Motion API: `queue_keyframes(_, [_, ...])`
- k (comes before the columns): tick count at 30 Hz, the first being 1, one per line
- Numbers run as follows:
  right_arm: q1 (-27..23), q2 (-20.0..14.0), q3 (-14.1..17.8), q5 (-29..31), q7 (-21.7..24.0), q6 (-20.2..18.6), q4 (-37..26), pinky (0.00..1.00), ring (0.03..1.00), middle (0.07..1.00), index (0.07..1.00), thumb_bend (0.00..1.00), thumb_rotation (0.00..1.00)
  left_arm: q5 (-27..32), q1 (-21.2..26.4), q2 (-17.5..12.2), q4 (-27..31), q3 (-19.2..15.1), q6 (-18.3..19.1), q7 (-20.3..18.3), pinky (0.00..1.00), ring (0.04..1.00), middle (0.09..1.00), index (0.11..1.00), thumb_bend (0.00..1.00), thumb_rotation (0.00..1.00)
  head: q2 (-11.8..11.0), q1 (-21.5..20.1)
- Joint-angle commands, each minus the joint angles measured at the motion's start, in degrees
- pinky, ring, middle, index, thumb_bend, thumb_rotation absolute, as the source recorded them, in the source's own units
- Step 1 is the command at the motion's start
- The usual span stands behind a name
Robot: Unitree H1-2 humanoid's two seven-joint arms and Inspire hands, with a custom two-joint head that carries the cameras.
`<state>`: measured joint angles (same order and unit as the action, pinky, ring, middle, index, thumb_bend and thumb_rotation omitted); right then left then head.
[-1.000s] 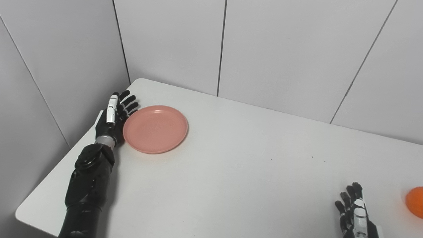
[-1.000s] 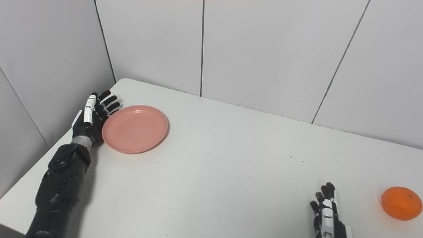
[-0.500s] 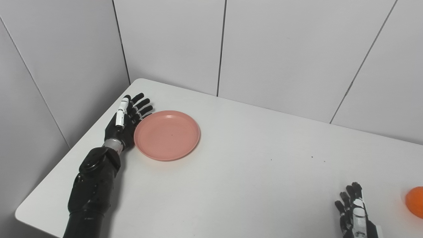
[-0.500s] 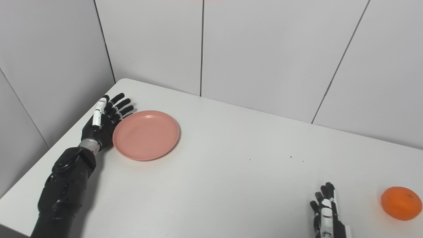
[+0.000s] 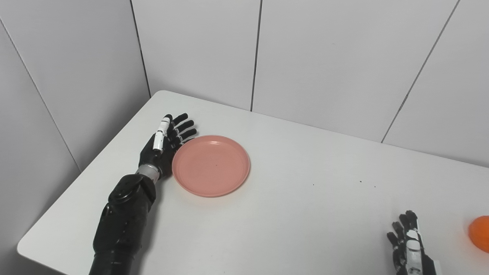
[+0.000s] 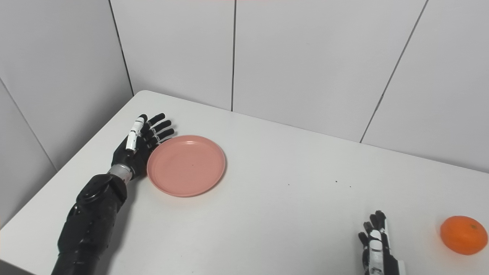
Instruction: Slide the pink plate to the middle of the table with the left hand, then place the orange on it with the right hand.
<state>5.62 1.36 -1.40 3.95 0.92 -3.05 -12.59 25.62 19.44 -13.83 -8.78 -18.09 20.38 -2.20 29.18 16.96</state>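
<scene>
On a white bench [image 5: 290, 214], the left robot hand [image 5: 162, 143], fingers spread wide and holding nothing, rests flat-edged against the left rim of the pink plate [image 5: 211, 165], left of centre. Near the front right, the right robot hand [image 6: 376, 248] is open and empty, with the orange [image 6: 463, 235] nearby to its right.

Bright, even light; soft shadows; sharp.

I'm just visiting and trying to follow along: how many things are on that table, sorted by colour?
Pink: 1, the plate, with the open left hand against its left edge.
Orange: 1, the orange, lying beside the open right hand.
Total: 2 things on the white table.
</scene>
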Motion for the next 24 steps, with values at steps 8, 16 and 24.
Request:
queue_keyframes(8, [-0.69, 0.24, -0.02, 0.06, 0.21, 1.33, -1.33, 1.00, 0.985, 0.997, 0.999, 0.19, 1.00, -0.78, 0.87, 2.04, 3.00, 3.09, 0.78, -0.72, 0.79, 0.815, 0.823, 0.806, 0.33, 1.00, 0.25, -0.66])
queue_keyframes(16, [-0.60, 0.26, -0.31, -0.64, 0.06, 0.37, -1.95, 1.00, 0.988, 1.000, 1.000, 0.19, 1.00, -1.80, 1.05, 3.85, 4.22, 4.99, 2.45, 0.29, 0.81, 0.824, 0.833, 0.826, 0.35, 1.00, 0.71, -1.47])
queue_keyframes(24, [-0.83, 0.70, -0.38, -1.22, -0.38, 0.75, -1.91, 1.00, 0.980, 0.993, 0.993, 0.20, 1.00, -2.79, 1.69, 5.51, 4.76, 6.27, 4.05, 0.71, 0.79, 0.809, 0.816, 0.806, 0.35, 1.00, 1.01, -2.20])
